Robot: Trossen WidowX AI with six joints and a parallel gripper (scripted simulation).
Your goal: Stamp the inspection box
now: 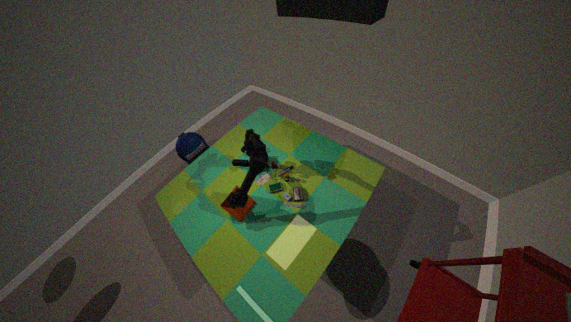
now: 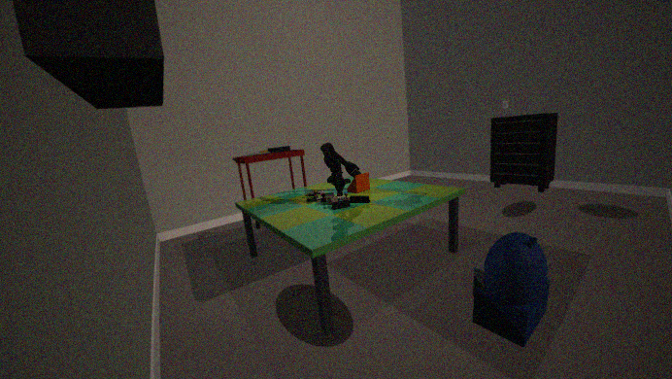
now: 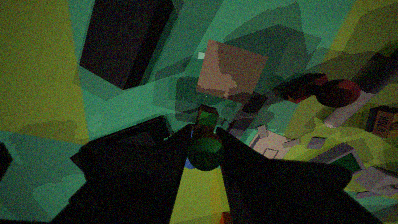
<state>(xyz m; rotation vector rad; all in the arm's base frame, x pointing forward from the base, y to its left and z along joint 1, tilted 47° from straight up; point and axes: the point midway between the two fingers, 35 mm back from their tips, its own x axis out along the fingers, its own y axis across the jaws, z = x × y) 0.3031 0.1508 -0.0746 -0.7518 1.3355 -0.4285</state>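
My gripper (image 3: 203, 129) (image 2: 340, 193) is shut on a stamp with a round green knob (image 3: 205, 154). The stamp's lower end points away from the wrist camera, and its label is too dark to read. The pale card (image 3: 266, 143) (image 1: 263, 178) lies right of the held stamp in the wrist view. A small outlined box shows on it; I cannot tell whether it bears a print. The green ink pad (image 3: 348, 162) (image 1: 276, 187) lies open, further right. In the top view the arm hides the fingers. The stamp's exact height over the table is unclear.
A red-knobbed stamp (image 3: 338, 93), an orange-brown stamp block (image 3: 383, 121) and a pale marker (image 3: 347, 110) lie right in the wrist view. A pinkish square block (image 3: 233, 69) and a large dark box (image 3: 126, 42) lie beyond. A blue knob (image 3: 189, 163) shows partly behind the fingers.
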